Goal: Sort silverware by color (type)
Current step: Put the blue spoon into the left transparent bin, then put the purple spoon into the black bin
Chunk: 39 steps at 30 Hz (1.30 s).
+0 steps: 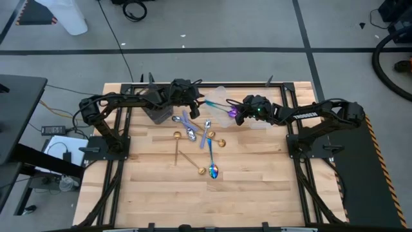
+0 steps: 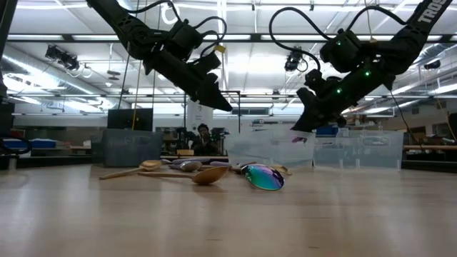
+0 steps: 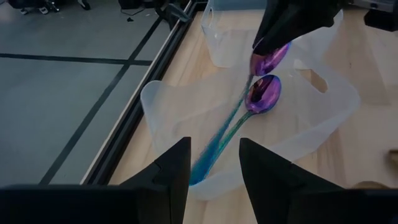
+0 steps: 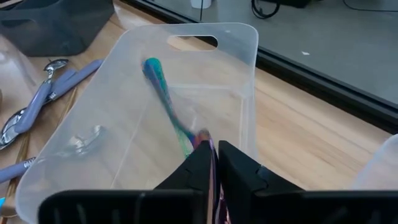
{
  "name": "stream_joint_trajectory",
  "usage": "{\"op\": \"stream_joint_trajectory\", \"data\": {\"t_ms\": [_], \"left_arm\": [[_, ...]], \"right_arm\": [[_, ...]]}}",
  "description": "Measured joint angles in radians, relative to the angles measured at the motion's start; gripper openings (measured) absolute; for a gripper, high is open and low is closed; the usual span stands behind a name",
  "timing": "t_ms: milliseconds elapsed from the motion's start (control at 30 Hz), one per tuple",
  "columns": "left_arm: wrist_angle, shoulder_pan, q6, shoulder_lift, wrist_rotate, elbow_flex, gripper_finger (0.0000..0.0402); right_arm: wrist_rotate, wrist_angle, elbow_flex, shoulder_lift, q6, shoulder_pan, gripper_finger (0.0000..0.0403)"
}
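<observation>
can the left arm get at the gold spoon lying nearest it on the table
Probably yes. The left gripper hangs open above the clear tub, holding nothing, and the gold spoon lies uncovered on the table nearby.

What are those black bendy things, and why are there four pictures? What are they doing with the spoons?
They are two robot arms at a wooden table. One picture looks down from above, one looks across the tabletop, and one comes from a camera on each arm's wrist. Silver, gold and rainbow-blue spoons lie loose on the table. The right gripper is shut on a blue spoon, holding it over a clear tub. In the left arm's camera, another blue spoon seems to lie in that tub already. The left gripper is open, holding nothing, beside a dark tub.
</observation>
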Motion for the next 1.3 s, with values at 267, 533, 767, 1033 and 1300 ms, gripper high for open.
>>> {"op": "stream_joint_trajectory", "data": {"t_ms": [267,533,767,1033,1300], "left_arm": [[-0.004,-0.002,-0.003,0.0,0.0,0.0,0.0144],[-0.091,-0.038,-0.006,0.0,0.0,0.0,0.0144],[-0.267,-0.072,-0.002,-0.029,0.0,0.0,0.0144],[-0.406,-0.115,0.0,-0.033,0.0,0.0,0.0144],[-0.481,-0.171,0.053,-0.021,0.0,0.0,0.0144]], "right_arm": [[0.0,0.0,0.0,0.0,-0.004,0.0,0.0083],[0.0,0.014,0.016,-0.066,-0.053,-0.003,0.0088],[-0.061,-0.005,0.026,-0.19,-0.08,0.001,0.0088],[-0.129,-0.008,0.026,-0.286,-0.129,0.006,0.0087],[-0.132,-0.006,0.026,-0.318,-0.169,0.019,0.0087]]}}
